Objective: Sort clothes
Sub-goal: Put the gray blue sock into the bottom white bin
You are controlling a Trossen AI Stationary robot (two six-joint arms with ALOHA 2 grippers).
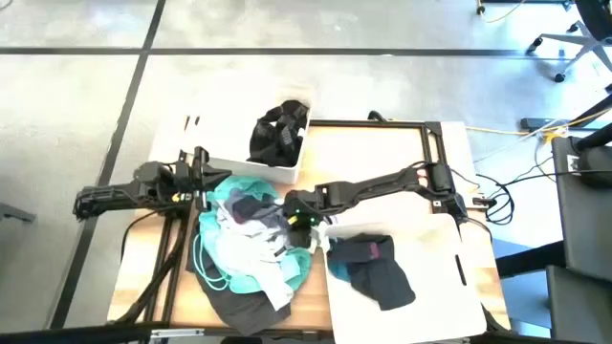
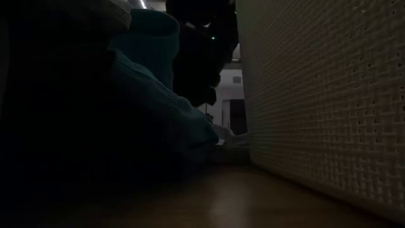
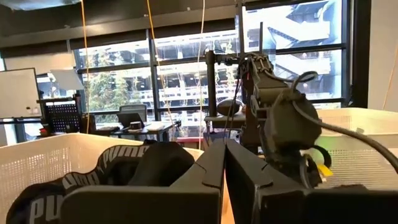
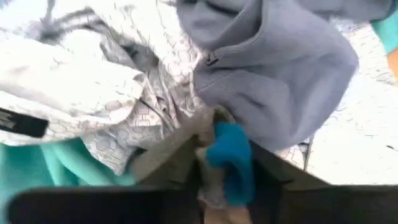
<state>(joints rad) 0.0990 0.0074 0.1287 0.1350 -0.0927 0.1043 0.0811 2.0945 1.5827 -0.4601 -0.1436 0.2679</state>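
Observation:
The clothes lie in a pile (image 1: 247,244) on the table's left half: teal, white patterned, pale grey-blue and dark grey pieces heaped together. My right gripper (image 1: 302,216) is down at the pile's right edge. In the right wrist view it (image 4: 231,186) is shut on a small bright blue piece (image 4: 229,154), just below a pale grey-blue garment (image 4: 273,81) and a white patterned one (image 4: 93,81). My left gripper (image 1: 204,178) waits shut by the pile's far left, fingers together (image 3: 224,171), touching nothing. My right gripper pinches a bunched bit of the bright blue piece (image 4: 231,163) between its two fingers, with some pale cloth (image 4: 208,186) caught beside it. The fingers slant down into the pile from the table's right. The piece lies on the pile among the other clothes.
A white bin (image 1: 225,162) at the far side holds black clothes (image 1: 279,134). A second white bin (image 1: 440,306) at the near right holds dark pieces (image 1: 375,269). Its perforated wall (image 2: 323,95) fills the right of the low view, beside teal cloth (image 2: 158,57).

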